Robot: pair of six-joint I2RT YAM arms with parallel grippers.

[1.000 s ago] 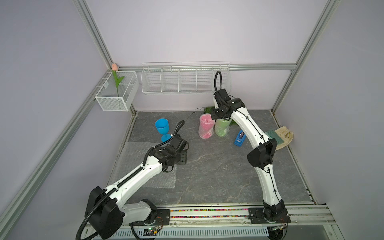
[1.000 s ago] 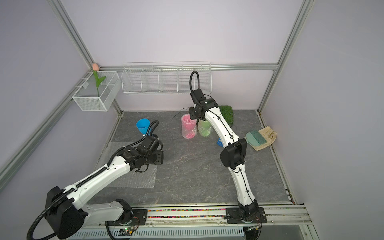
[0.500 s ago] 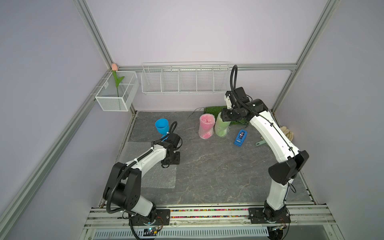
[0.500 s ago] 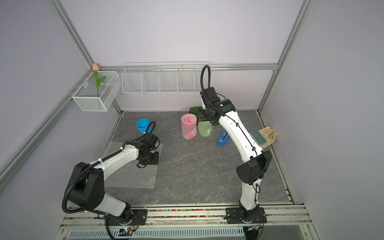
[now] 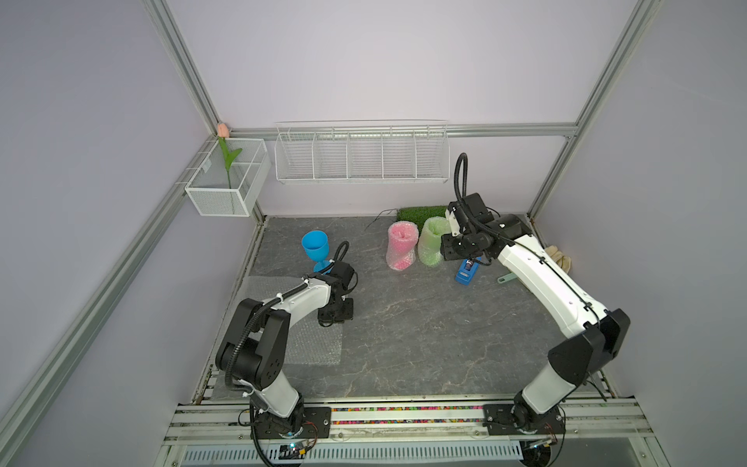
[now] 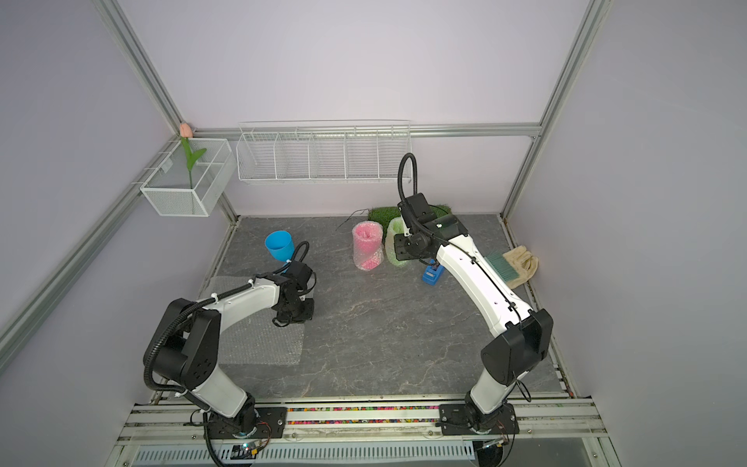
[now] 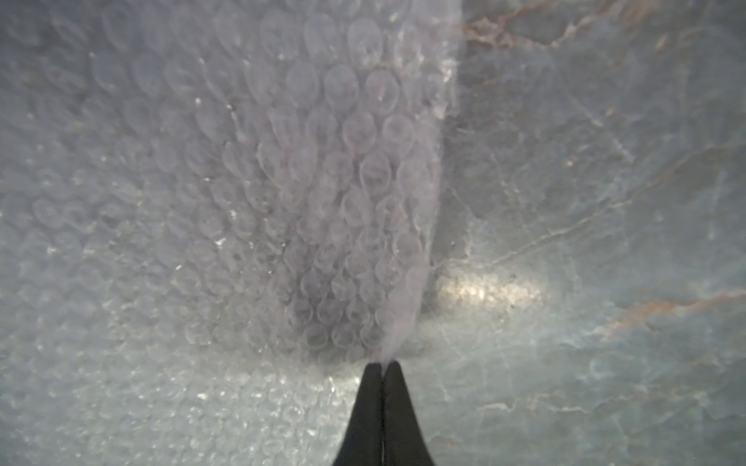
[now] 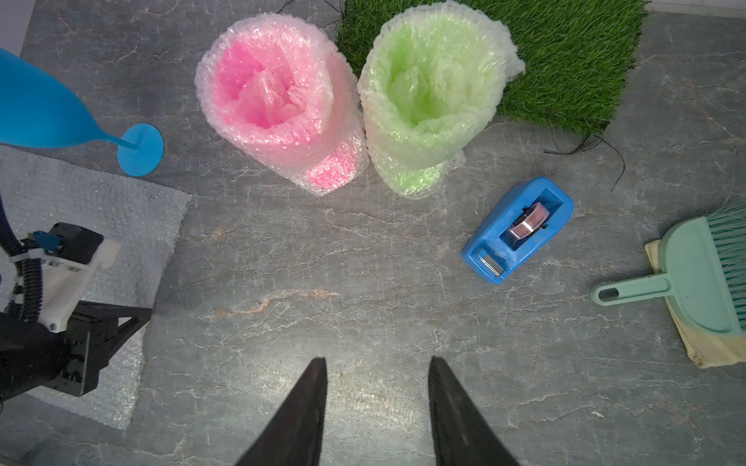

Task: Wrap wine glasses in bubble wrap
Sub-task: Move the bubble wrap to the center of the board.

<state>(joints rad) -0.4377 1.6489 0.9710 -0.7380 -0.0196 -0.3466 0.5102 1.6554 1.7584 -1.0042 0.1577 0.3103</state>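
- Where bubble wrap (image 7: 323, 181) tents up at lower centre, left gripper (image 7: 382, 364) pinches its edge, jaws together.
- Right gripper (image 8: 377, 359): jaws apart, empty, over worktop (image 8: 363, 282).

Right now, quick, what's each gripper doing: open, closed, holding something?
Left gripper: shut, pinching the edge of the clear bubbled plastic sheet.
Right gripper: open, holding nothing.

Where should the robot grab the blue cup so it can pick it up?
Probably by the thin stem of the blue goblet, coming in level from the side, across the table. It stands upright, and the bowl looks too wide, while the stem sits free between bowl and round foot.
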